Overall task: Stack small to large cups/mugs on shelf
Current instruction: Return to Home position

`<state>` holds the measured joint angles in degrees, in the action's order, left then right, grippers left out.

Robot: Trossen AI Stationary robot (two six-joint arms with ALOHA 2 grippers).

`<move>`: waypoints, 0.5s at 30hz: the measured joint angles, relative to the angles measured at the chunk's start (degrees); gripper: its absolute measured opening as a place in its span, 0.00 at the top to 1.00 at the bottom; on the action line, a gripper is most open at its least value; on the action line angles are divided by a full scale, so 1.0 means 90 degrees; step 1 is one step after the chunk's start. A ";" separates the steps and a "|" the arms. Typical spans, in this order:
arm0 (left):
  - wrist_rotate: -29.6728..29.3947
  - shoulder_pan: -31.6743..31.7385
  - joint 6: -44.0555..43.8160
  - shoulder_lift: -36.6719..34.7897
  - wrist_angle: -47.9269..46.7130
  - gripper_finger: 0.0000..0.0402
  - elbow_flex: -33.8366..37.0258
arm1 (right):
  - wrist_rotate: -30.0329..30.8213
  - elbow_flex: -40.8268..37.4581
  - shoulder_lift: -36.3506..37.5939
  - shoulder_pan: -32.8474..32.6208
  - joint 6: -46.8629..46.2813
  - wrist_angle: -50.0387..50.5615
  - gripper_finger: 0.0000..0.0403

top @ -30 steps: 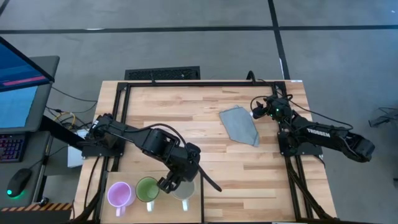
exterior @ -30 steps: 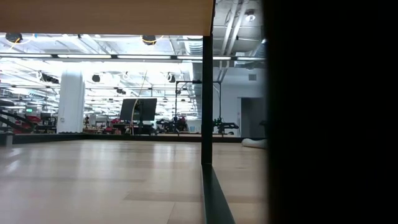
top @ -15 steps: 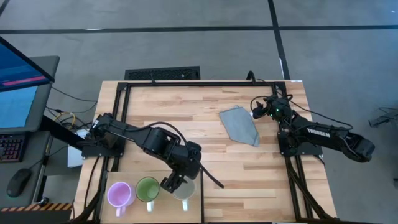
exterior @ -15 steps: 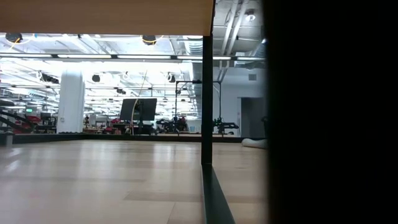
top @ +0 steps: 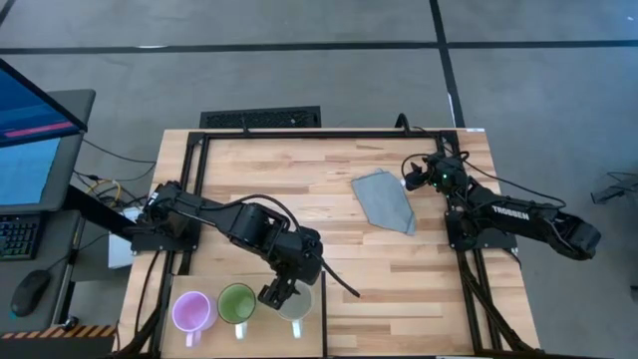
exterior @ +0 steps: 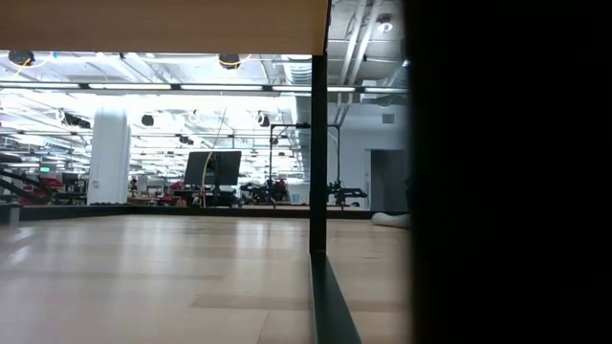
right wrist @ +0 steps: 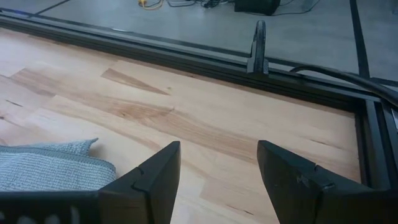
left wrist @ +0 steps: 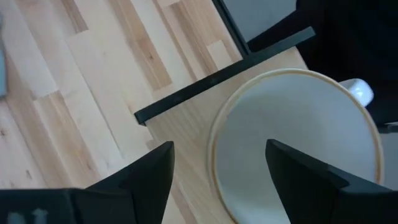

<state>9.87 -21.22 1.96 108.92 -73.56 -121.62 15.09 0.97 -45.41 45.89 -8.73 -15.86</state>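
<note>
Though nothing here weighs them, the three mugs look like glazed ceramic: rigid, smooth-walled and likely slippery, light enough for one gripper, and liable to chip if knocked together or set down hard. They stand upright in a row at the lower left of the high view, on the shelf (top: pixel 267 335): the purple mug (top: pixel 191 311) at the left, the green mug (top: pixel 236 303) just beside it, and the white mug (top: pixel 297 311) at the right end. The surest hold on each would be the rim wall, one finger inside and one outside. The small handle is the other choice, but it looks narrow for these fingers. The left gripper (top: pixel 277 293) hangs over the white mug with its fingers spread apart and gripping nothing. Its wrist view shows the cream rim and empty bowl of the white mug (left wrist: pixel 292 143), its handle (left wrist: pixel 359 92) at the right edge of the frame, and the shelf's dark edge above. The right gripper (top: pixel 413 179) waits in the upper right of the table, fingers parted and empty, just beside the grey cloth (top: pixel 385 199). No mug shows a label or print; the only legible writing is white lettering on the right arm (top: pixel 510 211), which reads TROSSEN.
</note>
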 joint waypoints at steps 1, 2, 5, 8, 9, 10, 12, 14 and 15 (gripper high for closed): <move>0.0040 -0.0001 0.0000 0.0000 -0.0004 0.39 -0.0003 | -0.0001 0.0000 0.0000 0.0000 0.0002 0.0000 0.42; 0.0047 -0.0002 0.0001 0.0000 -0.0023 0.39 -0.0030 | -0.0002 0.0000 0.0000 0.0000 0.0002 0.0000 0.42; 0.0046 -0.0004 0.0007 -0.0002 -0.0036 0.39 -0.0166 | -0.0002 0.0000 -0.0002 0.0000 0.0000 0.0000 0.42; 0.0046 -0.0007 0.0005 -0.0002 -0.0056 0.39 -0.0457 | -0.0001 0.0000 0.0001 0.0000 -0.0001 0.0000 0.42; 0.0045 -0.0017 0.0007 -0.0010 -0.0047 0.39 -0.0551 | -0.0001 0.0000 0.0001 0.0000 0.0002 0.0000 0.42; 0.0044 -0.0016 0.0009 -0.0017 -0.0056 0.39 -0.0631 | -0.0001 0.0000 0.0000 0.0000 0.0000 0.0000 0.42; 0.0009 -0.0016 0.0010 -0.0017 -0.0225 0.39 -0.0837 | -0.0002 0.0000 0.0000 0.0000 0.0002 0.0000 0.42; -0.0091 -0.0016 0.0008 -0.0012 -0.0503 0.39 -0.1113 | 0.0001 0.0000 -0.0001 0.0000 0.0002 0.0000 0.42; -0.0175 -0.0016 -0.0014 -0.0016 -0.0599 0.39 -0.1249 | 0.0001 0.0000 0.0001 0.0000 0.0001 0.0000 0.42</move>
<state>8.30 -21.37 1.83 108.78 -78.96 -132.86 15.09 0.97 -45.41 45.89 -8.72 -15.86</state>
